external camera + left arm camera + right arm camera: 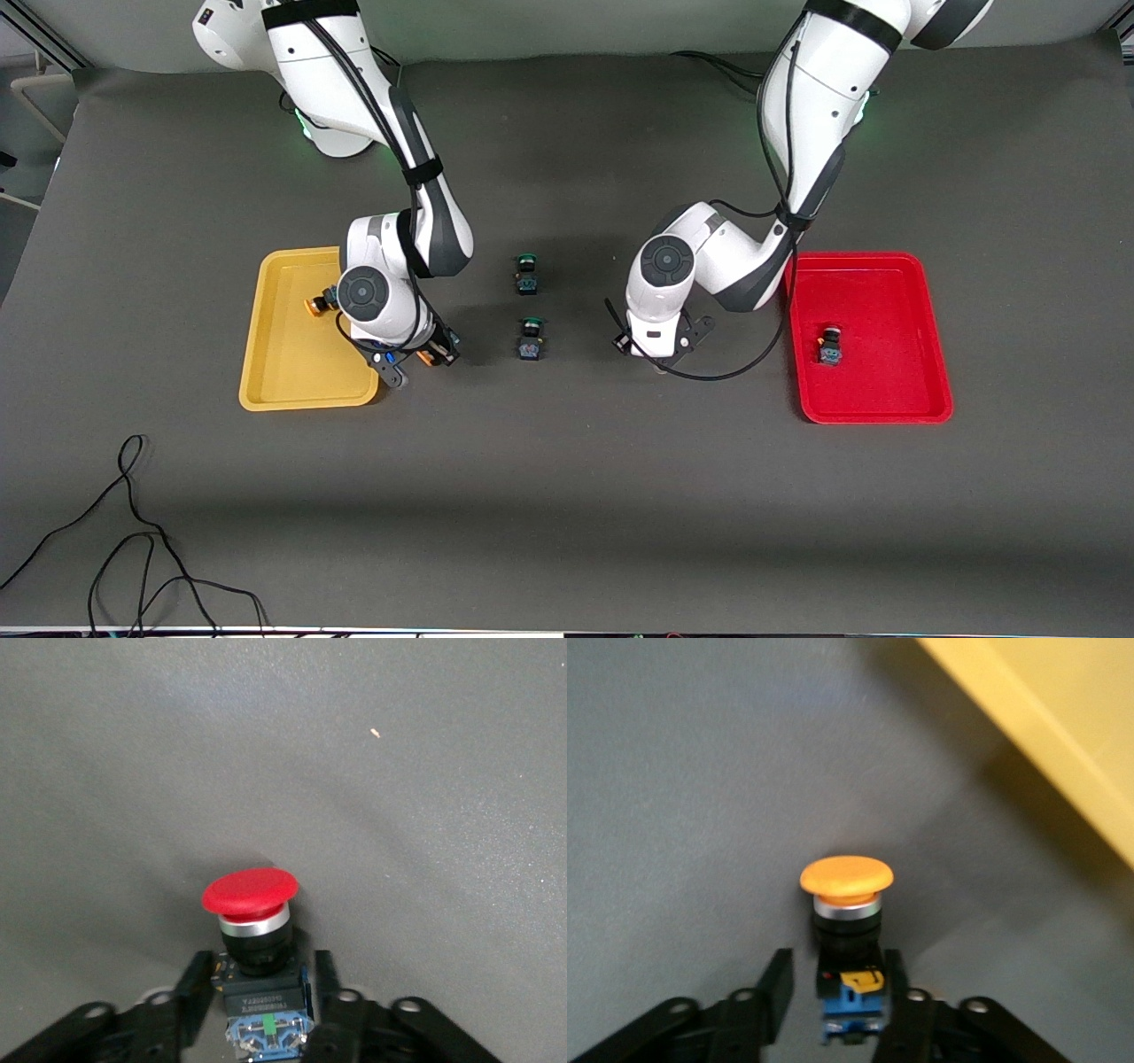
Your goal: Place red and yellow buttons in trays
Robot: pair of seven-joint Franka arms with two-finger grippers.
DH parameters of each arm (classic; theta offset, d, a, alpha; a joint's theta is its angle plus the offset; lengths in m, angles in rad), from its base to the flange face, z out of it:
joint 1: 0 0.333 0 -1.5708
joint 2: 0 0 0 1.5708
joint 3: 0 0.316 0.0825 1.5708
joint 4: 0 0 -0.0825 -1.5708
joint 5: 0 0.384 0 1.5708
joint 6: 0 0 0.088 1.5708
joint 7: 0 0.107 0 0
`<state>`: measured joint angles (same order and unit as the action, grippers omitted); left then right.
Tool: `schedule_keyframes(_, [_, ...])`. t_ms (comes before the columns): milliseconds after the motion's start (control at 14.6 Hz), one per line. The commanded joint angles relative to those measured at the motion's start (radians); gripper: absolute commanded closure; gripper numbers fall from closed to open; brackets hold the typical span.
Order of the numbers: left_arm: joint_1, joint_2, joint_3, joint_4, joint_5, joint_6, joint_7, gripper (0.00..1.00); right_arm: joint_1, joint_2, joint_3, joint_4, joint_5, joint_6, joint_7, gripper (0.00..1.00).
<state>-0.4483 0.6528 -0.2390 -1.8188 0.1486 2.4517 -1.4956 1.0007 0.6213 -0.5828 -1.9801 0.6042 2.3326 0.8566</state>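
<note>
My left gripper (660, 353) is low over the table between the green-capped switches and the red tray (921, 292). It is open, with a finger close on each side of a red button (251, 904) lying on the mat. That button is hidden under the hand in the front view. My right gripper (416, 361) is open beside the yellow tray (266, 354), astride a yellow button (426, 358) (846, 881) on the mat, with a gap at one finger. A second yellow button (316, 304) lies in the yellow tray. A second red button (830, 346) lies in the red tray.
Two green-capped switches (526, 273) (531, 338) lie on the mat between the grippers. The yellow tray's rim (1036, 735) runs close to my right gripper. A loose black cable (133, 549) lies near the front camera at the right arm's end.
</note>
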Motion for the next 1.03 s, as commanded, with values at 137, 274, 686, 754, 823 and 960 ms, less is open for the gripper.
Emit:
schedule_keyframes(137, [-0.013, -0.015, 0.018, 0.105, 0.052, -0.084, -0.002, 0.94, -0.002, -0.005, -0.012, -0.011, 0.088, 0.010, -0.100, 0.69])
schedule_keyframes(274, [-0.001, -0.057, 0.014, 0.200, 0.043, -0.248, 0.099, 0.97, -0.001, -0.053, -0.057, 0.000, 0.086, -0.065, -0.090, 0.70])
schedule_keyframes(686, [0.163, -0.271, 0.012, 0.191, -0.104, -0.540, 0.719, 1.00, 0.012, -0.208, -0.275, 0.027, -0.136, -0.292, -0.105, 0.70])
schedule_keyframes(754, [0.201, -0.300, 0.012, 0.164, -0.106, -0.569, 0.779, 1.00, 0.004, -0.209, -0.299, 0.005, -0.142, -0.289, -0.160, 0.70])
schedule_keyframes(823, [0.250, -0.332, 0.012, 0.124, -0.106, -0.582, 0.846, 1.00, -0.002, -0.207, -0.325, -0.026, -0.132, -0.277, -0.244, 0.70])
schedule_keyframes(960, [0.342, -0.392, 0.015, 0.028, -0.104, -0.582, 0.989, 1.00, -0.042, -0.199, -0.339, -0.090, -0.109, -0.213, -0.362, 0.70])
